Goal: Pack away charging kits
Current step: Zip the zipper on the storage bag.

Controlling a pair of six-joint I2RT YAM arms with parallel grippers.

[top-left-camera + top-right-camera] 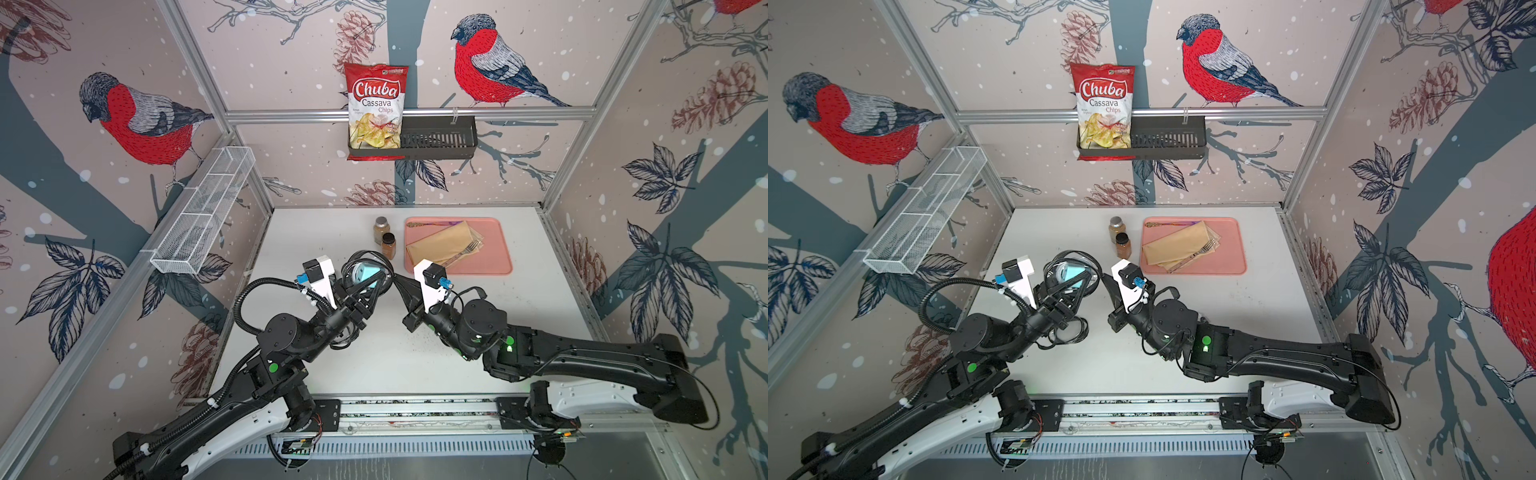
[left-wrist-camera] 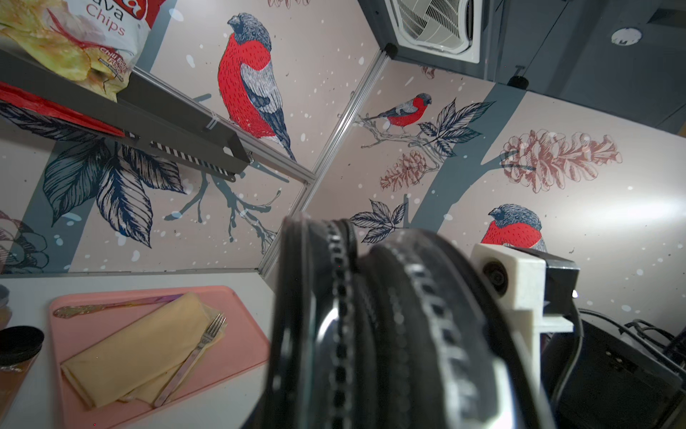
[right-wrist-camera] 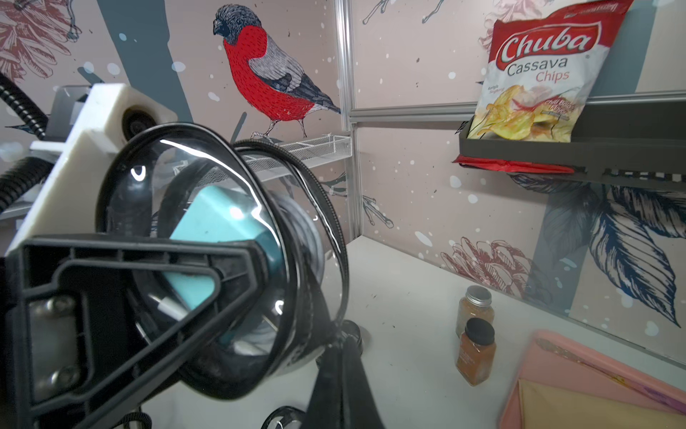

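**Top views.** In both top views the left pincer point(image 1: 376, 282) is clamped on an oval case point(image 1: 353, 266). It holds the case over the middle of the tabletop point(image 1: 478, 353), slightly toward the left edge. A teal cube charger point(image 1: 368, 275) lies inside. The right pincer point(image 1: 400, 282), jaws together, meets the case's black rim on the side facing the right edge. Two brown spice jars point(image 1: 384, 237) stand just beyond, beside a pink tray point(image 1: 500, 232) toward the far edge.

**Left wrist view.** The case point(image 2: 371, 334) fills the foreground, blurred. Two black fabric rims lined with zip teeth stand apart, so the case is judged open. Behind it, the matte tray point(image 2: 237, 334) carries a folded tan napkin point(image 2: 148, 345) and a slim metal fork point(image 2: 193, 360).

**Right wrist view.** The case wall point(image 3: 185, 178) is clear, glossy and domed, and looks pliable. A ribbed black plastic finger point(image 3: 130, 297) of the left pincer presses across it. The charger point(image 3: 215, 226) is smooth, matte and hard-edged, and rests against the wall. The right pincer point(image 3: 337, 371) has its tips together at the rim's low end. Whether it pinches a zip pull cannot be told.

**Hazards (judged).**
- With the rims apart, tilting the case could spill the charger.
- The slick, yielding wall could slide out of the clamp.
- A pull along the zip could twist the case in the hold.
- A wide sweep could topple the nearby jars.
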